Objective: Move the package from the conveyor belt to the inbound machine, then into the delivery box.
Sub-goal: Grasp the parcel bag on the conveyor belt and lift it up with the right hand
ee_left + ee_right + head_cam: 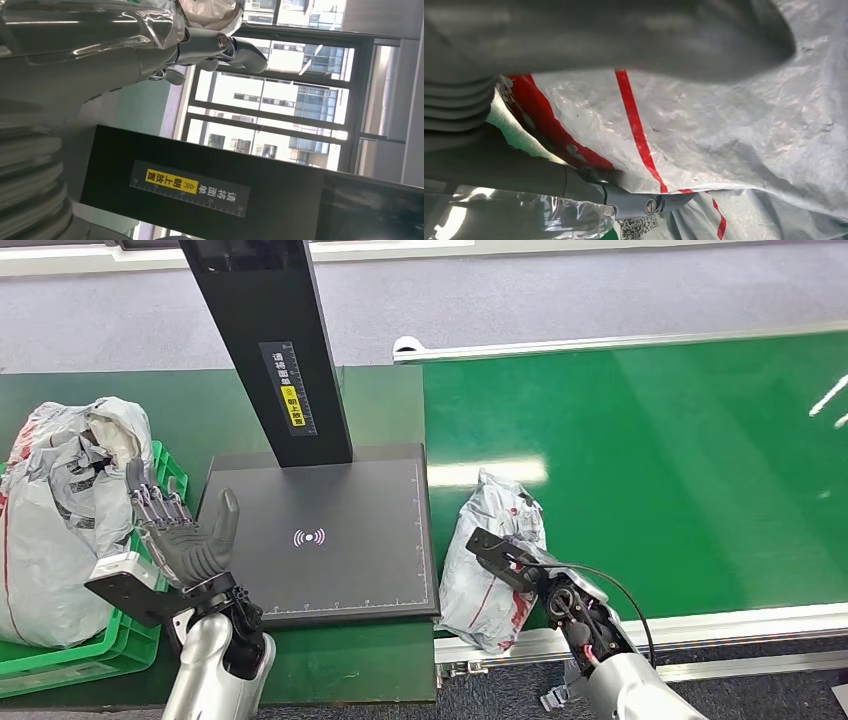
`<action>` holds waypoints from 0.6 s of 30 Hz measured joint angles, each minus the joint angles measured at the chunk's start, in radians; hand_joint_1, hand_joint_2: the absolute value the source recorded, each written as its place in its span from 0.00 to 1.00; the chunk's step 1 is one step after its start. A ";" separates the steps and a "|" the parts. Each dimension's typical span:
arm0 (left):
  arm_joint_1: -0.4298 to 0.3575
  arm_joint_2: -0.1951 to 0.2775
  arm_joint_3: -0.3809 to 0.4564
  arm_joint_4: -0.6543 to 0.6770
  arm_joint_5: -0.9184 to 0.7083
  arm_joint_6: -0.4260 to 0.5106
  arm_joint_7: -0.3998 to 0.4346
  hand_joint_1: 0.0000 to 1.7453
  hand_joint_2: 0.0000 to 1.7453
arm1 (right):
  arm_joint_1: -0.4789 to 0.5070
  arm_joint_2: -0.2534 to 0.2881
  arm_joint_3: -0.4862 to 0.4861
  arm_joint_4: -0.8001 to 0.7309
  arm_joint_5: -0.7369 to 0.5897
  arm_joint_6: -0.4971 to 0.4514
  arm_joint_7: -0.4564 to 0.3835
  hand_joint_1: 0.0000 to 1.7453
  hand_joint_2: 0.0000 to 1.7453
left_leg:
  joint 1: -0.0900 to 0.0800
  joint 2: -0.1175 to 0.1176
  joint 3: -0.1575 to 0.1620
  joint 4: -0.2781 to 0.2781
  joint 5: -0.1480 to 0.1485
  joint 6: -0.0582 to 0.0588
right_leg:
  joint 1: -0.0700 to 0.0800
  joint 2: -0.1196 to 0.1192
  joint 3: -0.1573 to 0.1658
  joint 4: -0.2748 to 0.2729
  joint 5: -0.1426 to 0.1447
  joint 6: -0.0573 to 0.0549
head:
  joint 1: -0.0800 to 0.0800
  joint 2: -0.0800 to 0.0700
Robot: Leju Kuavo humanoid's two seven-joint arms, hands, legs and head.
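silver right arm enters from below in the head view; its right hand [528, 575] lies on the grey crinkled plastic package with red stripes [492, 560]. the right wrist view shows the thumb above and the fingers [634, 202] beneath the package [724, 135], but the hand is open and does not grasp the package. the package rests at the near edge of the green conveyor belt [680, 460], just beside the inbound machine.

the left hand [183, 535] is raised upright, fingers spread, holding nothing, at the near left corner of the black flat scanner base of the inbound machine [330, 540]. in the left wrist view the fingers [225, 47] extend freely in front of the windows, above the black upright column with a yellow label [190, 187].

left of the hand, a green plastic crate [110, 640] holds large grey plastic bags [60, 510]. the column [270, 340] rises from the far edge of the base. beyond lies grey floor [560, 290].
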 joint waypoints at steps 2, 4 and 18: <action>-0.001 0.000 0.000 0.005 0.000 0.000 0.000 0.00 1.00 | -0.003 0.000 0.004 0.004 0.000 0.004 0.000 0.00 0.00 | 0.000 0.000 0.001 0.000 0.000 0.000 | 0.000 0.000 0.001 0.000 0.000 0.000 | 0.000 0.000; -0.003 0.000 0.000 0.009 0.000 0.000 0.000 0.00 1.00 | -0.004 0.000 0.007 0.006 0.000 0.006 -0.001 0.00 0.00 | 0.000 0.000 0.001 0.000 0.000 0.000 | 0.000 0.000 0.001 0.000 0.000 0.000 | 0.000 0.000; -0.004 0.002 0.007 0.019 0.012 -0.003 0.000 0.00 1.00 | -0.011 -0.002 0.019 0.011 -0.010 -0.031 -0.050 1.00 1.00 | 0.000 -0.001 0.000 0.000 0.000 0.000 | 0.000 -0.001 0.003 -0.001 0.000 0.000 | 0.000 0.000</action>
